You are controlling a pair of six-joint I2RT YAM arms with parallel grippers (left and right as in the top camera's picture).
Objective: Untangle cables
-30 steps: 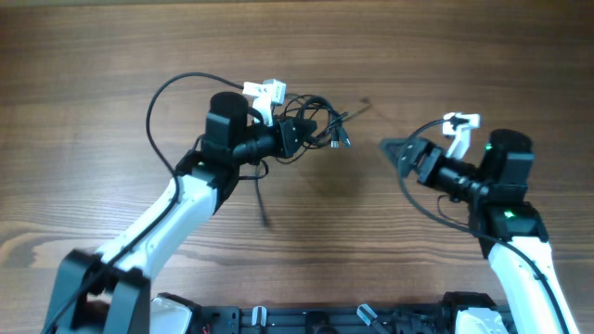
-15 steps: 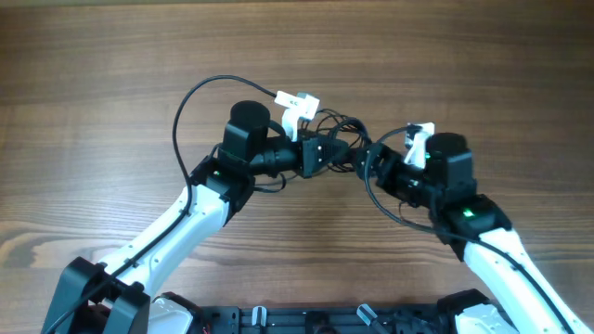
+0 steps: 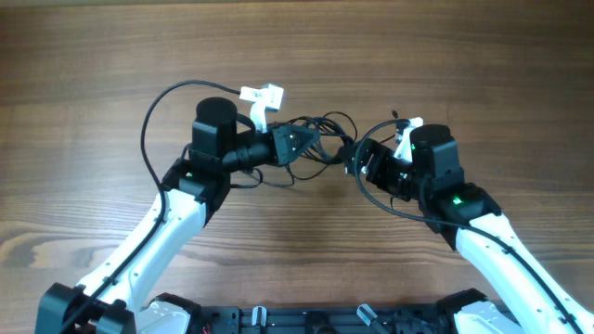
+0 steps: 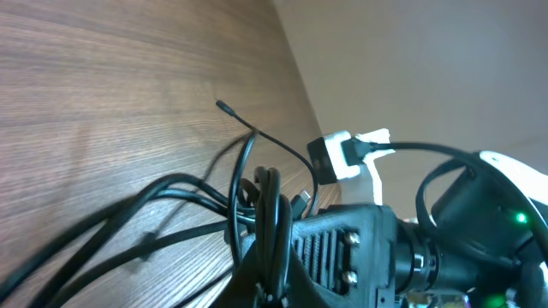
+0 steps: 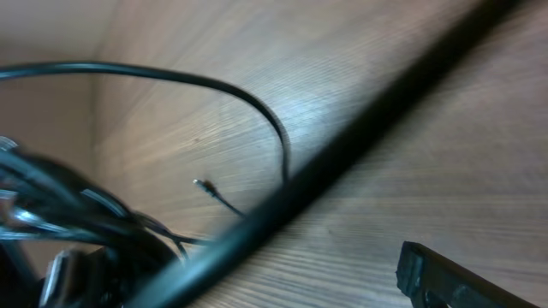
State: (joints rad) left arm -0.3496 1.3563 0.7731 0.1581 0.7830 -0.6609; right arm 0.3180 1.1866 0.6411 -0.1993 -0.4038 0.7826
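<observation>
The cables (image 3: 325,137) are a knot of thin black wires held above the table between the two arms. My left gripper (image 3: 299,145) is shut on the bundle. In the left wrist view the wires (image 4: 257,201) run up out of the left gripper's jaws (image 4: 267,295), and one loose plug end (image 4: 224,106) hangs out over the wood. My right gripper (image 3: 358,163) is right beside the bundle's right side. In the right wrist view only one finger (image 5: 445,275) shows, at the lower right, set wide from the bundle (image 5: 77,222) at the left, with nothing between the jaws.
The thicker black robot cables (image 3: 148,125) loop behind the left arm and over the right arm (image 3: 385,204). A blurred thick cable (image 5: 342,154) crosses the right wrict view diagonally. White camera mounts (image 3: 263,96) stick up from both wrists. The wooden table (image 3: 483,56) lies all round.
My right arm has swung left from the right side up to the bundle. My left arm moved right with the cables, then drew back a little left, still holding them.
</observation>
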